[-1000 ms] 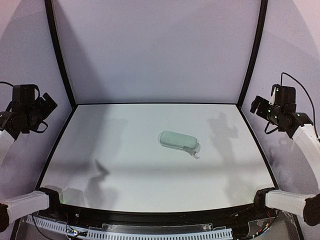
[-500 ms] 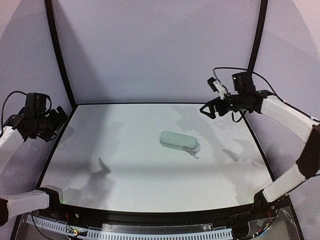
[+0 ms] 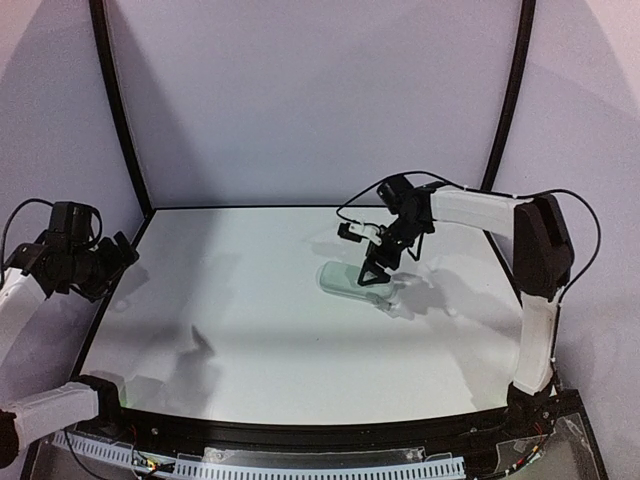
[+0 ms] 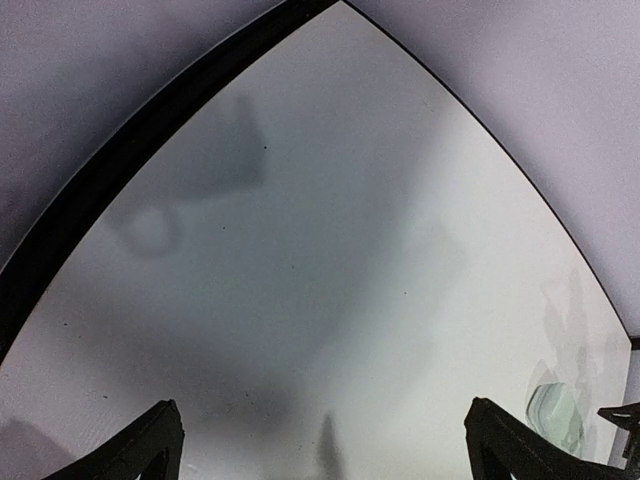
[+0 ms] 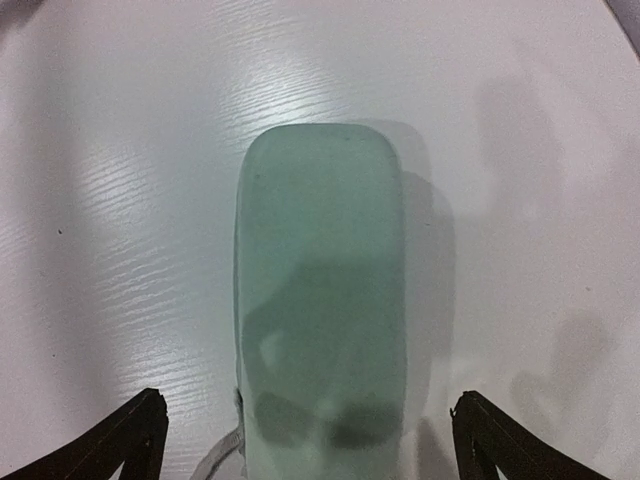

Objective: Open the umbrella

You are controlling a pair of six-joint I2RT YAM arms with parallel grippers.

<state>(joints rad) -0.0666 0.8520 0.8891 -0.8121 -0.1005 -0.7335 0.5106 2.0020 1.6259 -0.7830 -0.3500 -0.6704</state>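
Umbrella was unseen, presumably shut inside the smooth mint case [image 3: 338,277] lying toward three o'clock of the table [image 3: 250,340] centre, likely light, rigid and slippery, best pinched across its long sides; the right gripper [image 3: 372,280] above it and the left gripper [image 4: 325,447] at nine o'clock both had fingers spread wide, holding nothing.

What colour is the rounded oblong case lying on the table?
Pale mint green, plain, with no pattern. The case shows best in the right wrist view.

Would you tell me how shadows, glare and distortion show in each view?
Top external: the right gripper casts a shadow on the table right of the green case; table edges bow. Right wrist: shadow darkens the case's near end, glare streaks the table. Left wrist: strong curvature, soft shadows.
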